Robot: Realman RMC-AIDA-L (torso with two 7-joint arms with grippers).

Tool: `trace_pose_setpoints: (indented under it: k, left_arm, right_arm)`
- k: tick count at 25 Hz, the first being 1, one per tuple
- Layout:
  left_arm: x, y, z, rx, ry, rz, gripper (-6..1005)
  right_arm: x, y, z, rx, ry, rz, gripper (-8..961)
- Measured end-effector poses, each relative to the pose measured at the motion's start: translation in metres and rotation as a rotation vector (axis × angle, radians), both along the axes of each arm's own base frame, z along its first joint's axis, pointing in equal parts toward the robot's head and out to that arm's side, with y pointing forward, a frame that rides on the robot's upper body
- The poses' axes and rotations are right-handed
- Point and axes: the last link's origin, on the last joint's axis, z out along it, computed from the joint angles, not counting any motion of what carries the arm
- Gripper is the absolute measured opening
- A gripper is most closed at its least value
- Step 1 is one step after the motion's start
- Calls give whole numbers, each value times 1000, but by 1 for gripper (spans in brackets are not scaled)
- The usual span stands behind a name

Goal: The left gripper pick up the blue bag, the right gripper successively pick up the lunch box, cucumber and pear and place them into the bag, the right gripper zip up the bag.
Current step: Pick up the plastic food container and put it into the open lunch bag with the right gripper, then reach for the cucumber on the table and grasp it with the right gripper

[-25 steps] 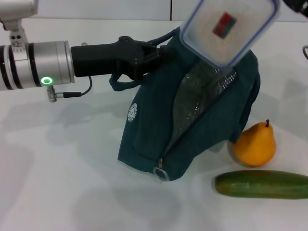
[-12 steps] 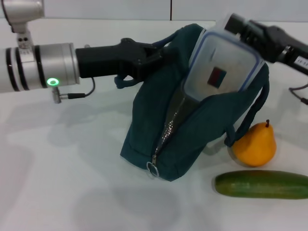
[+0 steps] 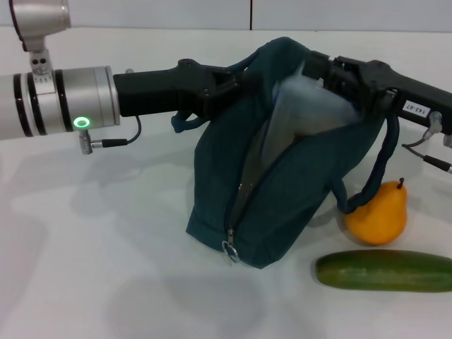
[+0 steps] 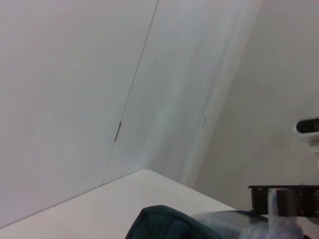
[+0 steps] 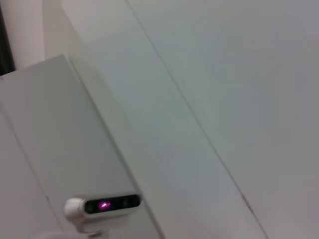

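So the left gripper (image 3: 229, 83) comes in from 9 o'clock and is clamped on the top edge of the blue bag (image 3: 282, 191), by its near handle. My guess is that's to keep the bag propped upright with its mouth pulled wide so stuff can go in from above.

The right gripper (image 3: 332, 74) reaches in from 3 o'clock, right at the opening, closed on the lunch box (image 3: 304, 109). The box is tilted and about half sunk into the bag, so it's going in but not let go yet I think.

The zipper pull (image 3: 230, 250) hangs down at the bag's 6 o'clock end, fully undone, which makes sense while loading.

The pear (image 3: 376, 212) sits touching the bag's dangling handle at about 4 o'clock from the bag, and the cucumber (image 3: 385, 270) lies flat just past it at 5 o'clock, both waiting on the table (image 3: 92, 268)
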Motion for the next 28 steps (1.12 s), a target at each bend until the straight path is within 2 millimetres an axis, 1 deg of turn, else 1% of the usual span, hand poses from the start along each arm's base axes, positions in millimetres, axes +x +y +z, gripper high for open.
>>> trace_pose_setpoints:
  k: [5,9,14,19,20,23,24,25,28]
  left_arm:
    - [-1,-1,-1,0,-1,3,41]
    - [-3,-2,-1,1,-2,11,41]
    - [-8,-5,-1,1,-2,25,41]
    - [-13,-8,-1,-1,4,35,41]
    - [-13,-8,-1,-1,4,34,41]
    - [-13,-8,-1,1,4,34,41]
    - [-12,-7,-1,2,3,32,41]
    - [-12,-7,-1,2,3,32,41]
    - [-10,-6,-1,3,3,25,41]
  right_arm:
    - [-9,-4,3,-24,-37,82,242]
    - [-9,-10,20,-10,-79,135,253]
    - [-7,-22,54,8,-234,215,488]
    - [-16,-35,73,-53,-435,279,681]
    - [-18,-37,74,-82,-485,282,719]
    - [-24,-37,71,-158,-602,273,722]
    - [-28,-35,67,-200,-669,265,723]
    - [-28,-35,67,-200,-669,265,728]
    - [-36,-32,59,-242,-747,269,742]
